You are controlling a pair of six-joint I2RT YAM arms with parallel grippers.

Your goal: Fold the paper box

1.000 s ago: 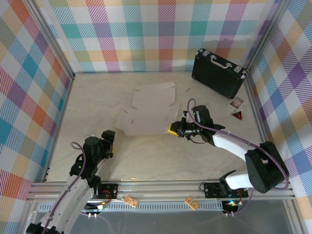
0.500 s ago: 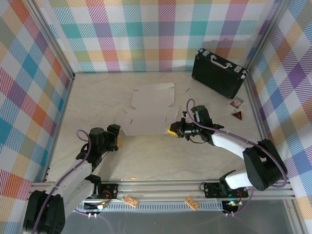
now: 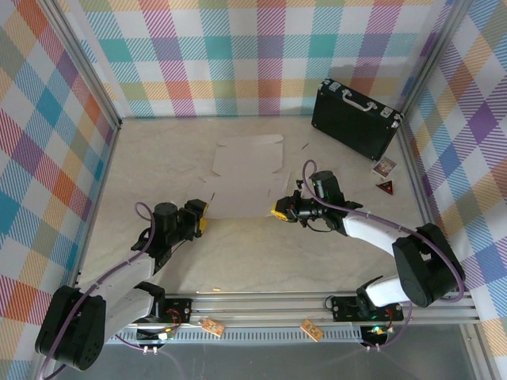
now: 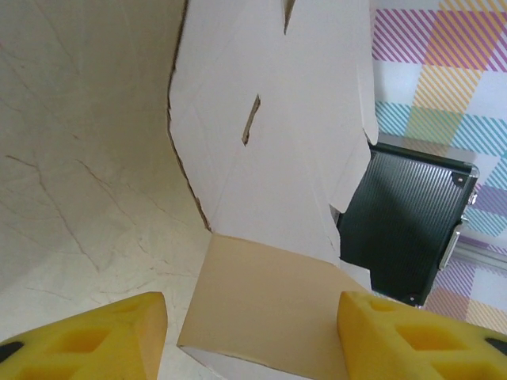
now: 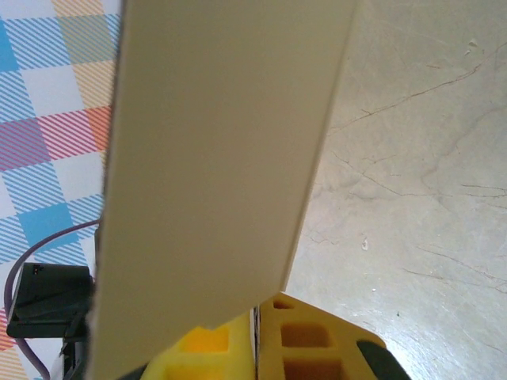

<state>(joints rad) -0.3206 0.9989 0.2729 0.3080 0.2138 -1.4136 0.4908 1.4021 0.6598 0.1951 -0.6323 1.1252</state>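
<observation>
Folding barely begun — the paper box (image 3: 245, 170) is lying mostly flat, the right hand (image 3: 279, 212) pinching its right corner flap, the left hand (image 3: 203, 219) hanging spread astride its left one.

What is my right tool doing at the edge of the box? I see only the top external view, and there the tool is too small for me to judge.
Observer: In the right wrist view the right tool is shut on an edge of the paper box. The cardboard comes out from where its two yellow sides press together.
Operator: Thank you. And how does the left tool stand to the box?
Observer: In the left wrist view the left tool is open. Its yellow sides stand apart with a tan flap of the box between them, so there is no grip on it yet.
</observation>
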